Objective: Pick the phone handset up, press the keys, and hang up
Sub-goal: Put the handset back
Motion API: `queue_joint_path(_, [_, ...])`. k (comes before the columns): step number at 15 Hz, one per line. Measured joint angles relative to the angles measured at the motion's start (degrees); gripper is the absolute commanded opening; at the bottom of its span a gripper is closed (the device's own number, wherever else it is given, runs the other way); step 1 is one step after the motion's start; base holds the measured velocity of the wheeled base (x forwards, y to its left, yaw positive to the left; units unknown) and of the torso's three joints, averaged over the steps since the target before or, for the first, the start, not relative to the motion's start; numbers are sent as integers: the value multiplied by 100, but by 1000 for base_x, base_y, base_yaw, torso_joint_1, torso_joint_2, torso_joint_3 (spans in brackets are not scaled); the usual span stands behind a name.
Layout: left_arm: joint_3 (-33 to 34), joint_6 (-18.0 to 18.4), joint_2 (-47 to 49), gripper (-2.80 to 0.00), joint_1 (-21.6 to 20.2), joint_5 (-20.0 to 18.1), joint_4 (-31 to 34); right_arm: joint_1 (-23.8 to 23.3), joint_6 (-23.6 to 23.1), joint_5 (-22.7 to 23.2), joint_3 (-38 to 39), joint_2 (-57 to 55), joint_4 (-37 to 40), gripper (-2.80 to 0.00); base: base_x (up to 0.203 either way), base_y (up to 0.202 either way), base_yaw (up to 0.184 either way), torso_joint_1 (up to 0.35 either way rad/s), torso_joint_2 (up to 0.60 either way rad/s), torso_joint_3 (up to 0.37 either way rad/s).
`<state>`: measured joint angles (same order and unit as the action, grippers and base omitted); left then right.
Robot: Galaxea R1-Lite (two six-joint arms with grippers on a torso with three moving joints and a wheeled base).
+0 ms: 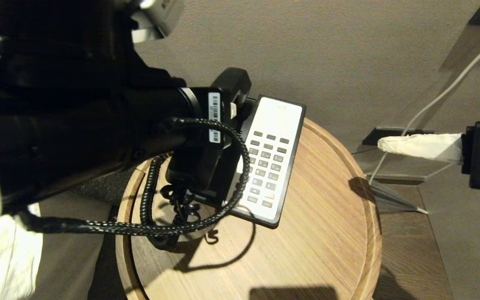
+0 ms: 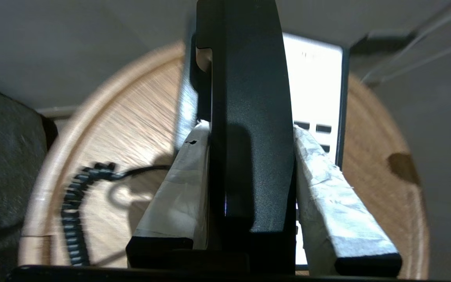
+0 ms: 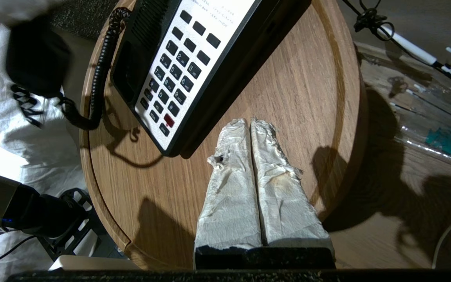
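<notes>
The left gripper (image 2: 251, 156) pinches the phone handset (image 2: 249, 117) between its taped fingers (image 2: 178, 188), holding it over the phone base (image 1: 283, 125) beside the keys (image 1: 267, 168); the coiled cord (image 1: 150, 196) hangs to the round wooden table (image 1: 327, 233); the right gripper (image 3: 249, 129), fingers pressed together, hovers well to the right of the phone base.

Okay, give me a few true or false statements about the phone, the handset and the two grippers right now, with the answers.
1. The left gripper has its jaws shut on the phone handset. True.
2. The handset rests in its cradle. False: it is held above the phone base.
3. The right gripper has its jaws open. False: shut, holding nothing.
4. The phone stands on a round wooden table. True.
5. The right gripper is pressing the keys. False: it is off them.
</notes>
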<state>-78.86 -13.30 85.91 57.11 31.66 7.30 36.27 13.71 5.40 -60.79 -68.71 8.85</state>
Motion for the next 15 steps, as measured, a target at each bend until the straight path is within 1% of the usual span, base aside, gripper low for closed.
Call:
queue_joint_path(3, [-7, -28, 185, -280, -76, 4, -3, 0, -2, 2, 21, 98, 41, -280, 0, 0, 0, 0, 0, 0])
queue_joint_path(10, [325, -47, 223, -280, -234, -70, -64, 0, -7, 9, -1, 171, 51, -280, 0, 0, 0, 0, 0, 0])
queue_joint_path(12, [381, -43, 242, -280, -325, -229, -299, 0, -7, 9, 0, 179, 53, -280, 0, 0, 0, 0, 0, 0])
queue_joint_path(15, [411, -42, 253, -280, -425, -609, -500, 4, -7, 18, 83, 209, 51, -280, 0, 0, 0, 0, 0, 0])
